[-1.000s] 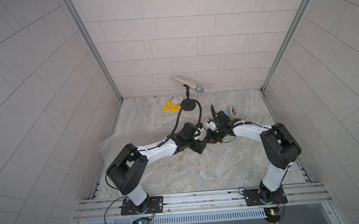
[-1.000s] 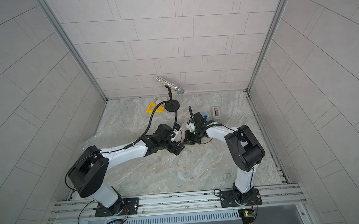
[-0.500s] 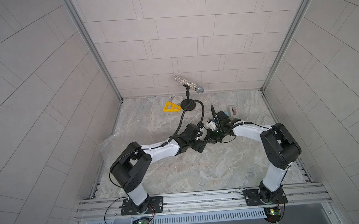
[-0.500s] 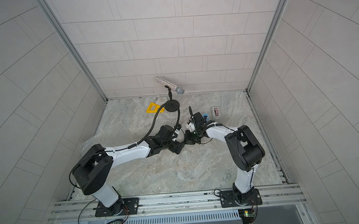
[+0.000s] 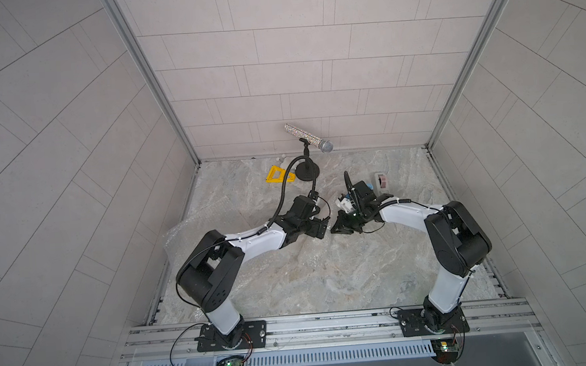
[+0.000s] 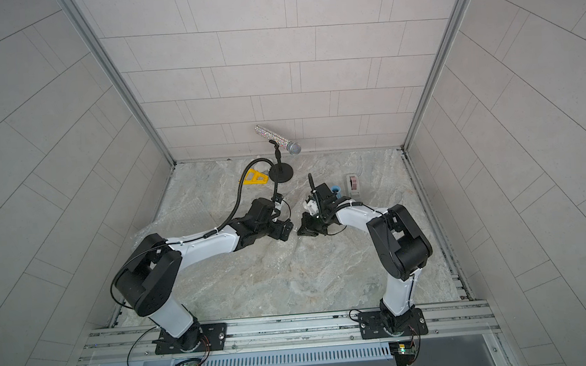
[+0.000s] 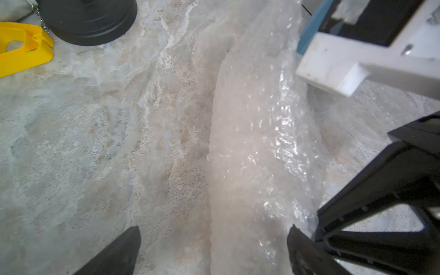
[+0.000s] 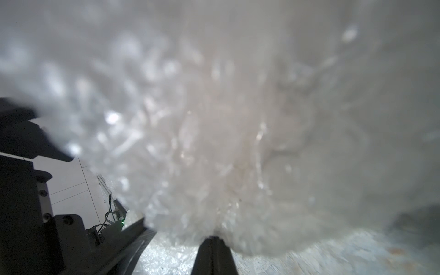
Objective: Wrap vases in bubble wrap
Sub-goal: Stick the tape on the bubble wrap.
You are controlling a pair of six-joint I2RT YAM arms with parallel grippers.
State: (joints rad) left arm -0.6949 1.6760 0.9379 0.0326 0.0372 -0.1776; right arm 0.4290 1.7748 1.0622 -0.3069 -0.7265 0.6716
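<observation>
Crinkly clear bubble wrap (image 5: 190, 232) (image 6: 141, 235) spreads over the left of the marble floor and rises in a ridge between my two grippers. My left gripper (image 5: 322, 229) (image 6: 287, 231) (image 7: 212, 238) is open, its fingers (image 7: 128, 240) either side of that ridge (image 7: 262, 142). The right gripper (image 5: 336, 228) (image 6: 301, 228) (image 8: 213, 240) faces it closely and is shut on a bunched fold of the wrap (image 8: 214, 119). A light-blue vase (image 6: 336, 188) stands just behind the right wrist, mostly hidden.
A glittery microphone (image 5: 308, 141) on a black stand (image 5: 306, 172) is at the back centre, with a yellow plastic piece (image 5: 277, 174) beside its base. A grey tape dispenser (image 5: 382, 182) sits at the back right. Tiled walls close in on three sides.
My left arm has edged left, bringing its open gripper away from the right one. The right gripper has stayed shut in place.
</observation>
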